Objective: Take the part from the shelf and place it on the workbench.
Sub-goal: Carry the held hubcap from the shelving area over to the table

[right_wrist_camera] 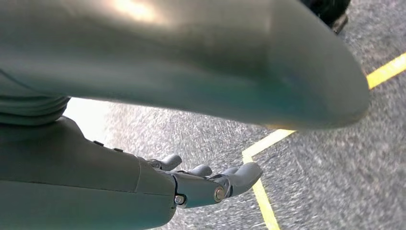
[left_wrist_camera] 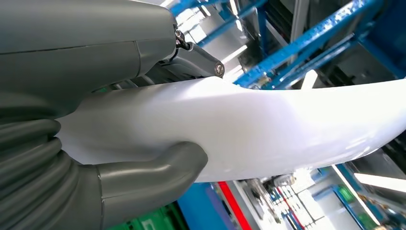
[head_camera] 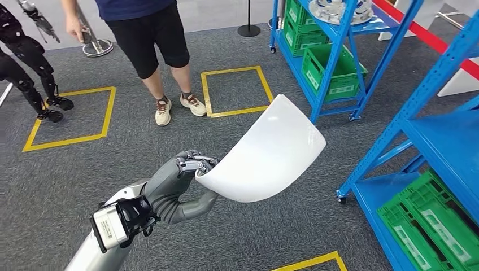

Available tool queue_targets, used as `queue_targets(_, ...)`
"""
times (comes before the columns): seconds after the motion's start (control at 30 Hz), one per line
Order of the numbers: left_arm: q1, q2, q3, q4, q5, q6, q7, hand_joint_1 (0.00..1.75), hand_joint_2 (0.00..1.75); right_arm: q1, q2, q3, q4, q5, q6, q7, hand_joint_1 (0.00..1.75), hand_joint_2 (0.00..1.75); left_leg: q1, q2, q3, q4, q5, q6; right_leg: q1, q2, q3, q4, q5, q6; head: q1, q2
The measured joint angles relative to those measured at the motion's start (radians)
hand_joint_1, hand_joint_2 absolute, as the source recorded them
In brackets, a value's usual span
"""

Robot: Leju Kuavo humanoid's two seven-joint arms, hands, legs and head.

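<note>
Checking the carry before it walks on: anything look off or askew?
Only the grip: the left hand holds the curved white part by one end edge, so most of it sticks out unsupported over the carpet. No damage visible. The right hand hangs empty.

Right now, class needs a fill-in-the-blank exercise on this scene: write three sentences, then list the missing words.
1. The curved white part is held by the robot's ____ hand.
2. The crates on the blue shelves are ____ in colour.
3. The squares taped on the grey floor are ____.

Missing words: left; green; yellow
</note>
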Motion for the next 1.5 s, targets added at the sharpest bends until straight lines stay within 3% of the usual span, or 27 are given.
queue_targets(0.1, -0.003, 0.000, 0.001, 0.001, -0.004, 0.001, 0.001, 1.75, 1.75, -0.003, 0.004, 0.005, 0.000, 0.005, -0.005, 0.002, 0.00, 0.00, -0.006, 0.065, 0.106, -0.191, 0.063, 0.013, 0.005, -0.035, 0.011, 0.003, -0.012, 0.013, -0.001, 0.000)
queue_targets(0.13, -0.003, 0.000, 0.002, 0.001, -0.007, 0.002, -0.003, 1.75, 1.75, -0.003, 0.004, 0.006, 0.000, 0.005, -0.008, 0.002, 0.00, 0.00, -0.009, 0.072, 0.116, -0.211, 0.064, 0.020, 0.008, -0.044, 0.014, 0.004, -0.015, 0.019, -0.001, 0.000)
queue_targets(0.2, -0.002, 0.003, 0.004, 0.003, -0.016, 0.003, -0.017, 1.75, 1.75, -0.006, 0.004, 0.006, 0.000, 0.004, -0.014, 0.002, 0.00, 0.00, -0.013, 0.049, 0.116, -0.215, 0.065, 0.035, 0.008, -0.065, 0.020, 0.001, -0.018, 0.030, 0.001, 0.000)
queue_targets(0.23, -0.001, 0.005, 0.005, 0.003, -0.021, 0.004, -0.025, 1.75, 1.75, -0.007, 0.004, 0.006, 0.000, 0.004, -0.016, 0.002, 0.00, 0.00, -0.012, 0.036, 0.116, -0.218, 0.068, 0.042, 0.005, -0.058, 0.022, 0.005, -0.023, 0.037, 0.002, 0.000)
queue_targets(0.3, 0.000, 0.006, 0.008, 0.003, -0.028, 0.007, -0.035, 1.75, 1.75, -0.009, 0.005, 0.006, 0.000, 0.004, -0.018, 0.003, 0.00, 0.00, -0.007, 0.013, 0.119, -0.225, 0.073, 0.053, 0.000, -0.004, 0.004, 0.058, -0.060, 0.046, 0.006, 0.000)
queue_targets(0.37, 0.002, 0.007, 0.010, 0.004, -0.032, 0.008, -0.039, 1.75, 1.75, -0.006, 0.005, 0.006, 0.000, 0.004, -0.021, 0.005, 0.00, 0.00, -0.005, -0.011, 0.116, -0.226, 0.075, 0.059, -0.003, 0.056, -0.058, 0.185, -0.123, 0.050, 0.011, 0.000)
queue_targets(0.43, 0.008, 0.008, 0.010, 0.004, -0.033, 0.008, -0.039, 1.75, 1.75, -0.002, 0.005, 0.006, 0.000, 0.004, -0.027, 0.012, 0.00, 0.00, -0.006, -0.040, 0.113, -0.224, 0.076, 0.060, -0.003, 0.070, -0.116, 0.285, -0.151, 0.050, 0.013, 0.000)
queue_targets(0.47, 0.010, 0.008, 0.011, 0.004, -0.033, 0.008, -0.038, 1.75, 1.75, -0.001, 0.005, 0.006, 0.000, 0.005, -0.029, 0.015, 0.00, 0.00, -0.007, -0.056, 0.113, -0.222, 0.076, 0.060, -0.003, 0.072, -0.121, 0.284, -0.134, 0.049, 0.013, 0.000)
queue_targets(0.5, 0.011, 0.009, 0.012, 0.004, -0.033, 0.008, -0.037, 1.75, 1.75, 0.000, 0.004, 0.006, 0.000, 0.005, -0.031, 0.017, 0.00, 0.00, -0.006, -0.071, 0.113, -0.220, 0.076, 0.059, -0.003, 0.077, -0.107, 0.242, -0.100, 0.047, 0.014, 0.000)
queue_targets(0.57, 0.012, 0.010, 0.013, 0.002, -0.033, 0.007, -0.031, 1.75, 1.75, 0.000, 0.003, 0.006, 0.000, 0.007, -0.032, 0.021, 0.00, 0.00, -0.006, -0.098, 0.112, -0.216, 0.076, 0.054, -0.006, 0.116, -0.048, 0.104, -0.027, 0.043, 0.015, 0.000)
queue_targets(0.63, 0.014, 0.012, 0.015, -0.004, -0.032, 0.004, -0.024, 1.75, 1.75, -0.002, 0.001, 0.006, 0.000, 0.012, -0.032, 0.024, 0.00, 0.00, -0.006, -0.119, 0.107, -0.214, 0.079, 0.042, -0.005, 0.147, -0.013, 0.021, 0.000, 0.039, 0.016, 0.000)
queue_targets(0.67, 0.016, 0.014, 0.017, -0.008, -0.031, 0.003, -0.020, 1.75, 1.75, -0.003, 0.000, 0.007, 0.000, 0.016, -0.032, 0.026, 0.00, 0.00, -0.005, -0.129, 0.104, -0.216, 0.081, 0.034, -0.002, 0.147, -0.011, 0.014, -0.002, 0.035, 0.016, 0.000)
queue_targets(0.73, 0.021, 0.020, 0.024, -0.019, -0.029, 0.002, -0.017, 1.75, 1.75, -0.006, -0.002, 0.007, 0.000, 0.022, -0.030, 0.027, 0.00, 0.00, -0.002, -0.136, 0.098, -0.217, 0.084, 0.021, -0.001, 0.124, -0.009, 0.008, 0.004, 0.023, 0.016, 0.000)
queue_targets(0.8, 0.020, 0.023, 0.031, -0.028, -0.027, -0.002, -0.008, 1.75, 1.75, -0.005, -0.005, 0.008, 0.000, 0.024, -0.029, 0.027, 0.00, 0.00, -0.004, -0.088, 0.077, -0.176, 0.055, 0.014, -0.002, 0.097, -0.005, -0.001, 0.009, 0.007, 0.011, 0.000)
queue_targets(0.87, 0.017, 0.024, 0.033, -0.031, -0.026, -0.007, 0.001, 1.75, 1.75, -0.002, -0.008, 0.008, 0.000, 0.024, -0.030, 0.027, 0.00, 0.00, -0.004, -0.030, 0.023, -0.056, -0.014, 0.008, 0.000, 0.067, -0.004, -0.004, 0.009, -0.002, 0.004, 0.000)
queue_targets(0.93, 0.018, 0.025, 0.033, -0.030, -0.025, -0.010, 0.007, 1.75, 1.75, 0.000, -0.011, 0.008, 0.000, 0.023, -0.031, 0.027, 0.00, 0.00, -0.001, -0.015, -0.027, 0.057, -0.060, 0.001, 0.003, 0.035, -0.004, -0.003, 0.007, -0.004, 0.003, 0.000)
queue_targets(0.97, 0.018, 0.025, 0.033, -0.030, -0.025, -0.011, 0.008, 1.75, 1.75, 0.000, -0.012, 0.008, 0.000, 0.023, -0.031, 0.027, 0.00, 0.00, 0.000, -0.012, -0.028, 0.065, -0.054, -0.001, 0.003, 0.020, -0.003, -0.003, 0.006, -0.003, 0.002, 0.000)
queue_targets(1.0, 0.019, 0.025, 0.033, -0.030, -0.025, -0.013, 0.010, 1.75, 1.75, -0.001, -0.012, 0.008, 0.000, 0.023, -0.030, 0.027, 0.00, 0.00, 0.001, -0.006, -0.007, 0.033, -0.032, -0.002, 0.003, 0.006, -0.002, -0.003, 0.005, -0.002, 0.002, 0.000)
queue_targets(1.07, 0.018, 0.025, 0.034, -0.030, -0.024, -0.014, 0.010, 1.75, 1.75, -0.003, -0.013, 0.008, 0.000, 0.023, -0.030, 0.027, 0.00, 0.00, 0.000, 0.033, 0.071, -0.107, 0.025, 0.001, 0.005, -0.019, 0.004, -0.001, 0.000, 0.005, 0.000, 0.000)
queue_targets(1.13, 0.017, 0.024, 0.034, -0.031, -0.022, -0.015, 0.010, 1.75, 1.75, -0.004, -0.015, 0.008, 0.000, 0.023, -0.030, 0.027, 0.00, 0.00, -0.004, 0.065, 0.122, -0.200, 0.051, 0.015, 0.010, -0.038, 0.009, 0.002, -0.007, 0.016, 0.002, 0.000)
queue_targets(1.17, 0.017, 0.024, 0.034, -0.031, -0.021, -0.015, 0.010, 1.75, 1.75, -0.005, -0.016, 0.008, 0.000, 0.023, -0.030, 0.027, 0.00, 0.00, -0.007, 0.067, 0.126, -0.212, 0.050, 0.023, 0.012, -0.048, 0.011, 0.003, -0.010, 0.022, 0.003, 0.000)
queue_targets(1.23, 0.017, 0.024, 0.035, -0.032, -0.021, -0.016, 0.011, 1.75, 1.75, -0.009, -0.017, 0.008, 0.000, 0.024, -0.030, 0.027, 0.00, 0.00, -0.008, 0.041, 0.124, -0.214, 0.054, 0.038, 0.011, -0.062, 0.016, 0.003, -0.014, 0.034, 0.005, 0.000)
queue_targets(1.27, 0.016, 0.024, 0.035, -0.033, -0.021, -0.016, 0.011, 1.75, 1.75, -0.011, -0.017, 0.008, 0.000, 0.026, -0.030, 0.027, 0.00, 0.00, -0.006, 0.029, 0.124, -0.216, 0.057, 0.044, 0.007, -0.049, 0.016, 0.012, -0.022, 0.040, 0.006, 0.000)
queue_targets(1.33, 0.014, 0.022, 0.035, -0.036, -0.025, -0.016, 0.014, 1.75, 1.75, -0.011, -0.018, 0.009, -0.001, 0.032, -0.030, 0.027, 0.00, 0.00, -0.001, 0.007, 0.124, -0.219, 0.062, 0.055, 0.002, 0.014, -0.015, 0.084, -0.067, 0.050, 0.010, 0.000)
queue_targets(1.37, 0.015, 0.021, 0.035, -0.036, -0.030, -0.017, 0.016, 1.75, 1.75, -0.009, -0.019, 0.009, -0.001, 0.035, -0.029, 0.027, 0.00, 0.00, -0.002, -0.005, 0.123, -0.219, 0.062, 0.058, 0.000, 0.046, -0.046, 0.148, -0.098, 0.053, 0.013, 0.000)
queue_targets(1.43, 0.020, 0.020, 0.035, -0.037, -0.043, -0.016, 0.019, 1.75, 1.75, -0.004, -0.022, 0.010, -0.001, 0.043, -0.029, 0.027, 0.00, 0.00, -0.002, -0.033, 0.121, -0.219, 0.064, 0.061, 0.000, 0.069, -0.110, 0.266, -0.140, 0.054, 0.015, 0.000)
queue_targets(1.5, 0.030, 0.021, 0.036, -0.038, -0.058, -0.012, 0.018, 1.75, 1.75, -0.001, -0.024, 0.011, -0.001, 0.048, -0.028, 0.025, 0.00, 0.00, -0.003, -0.063, 0.121, -0.217, 0.065, 0.060, 0.000, 0.073, -0.121, 0.265, -0.109, 0.052, 0.017, 0.000)
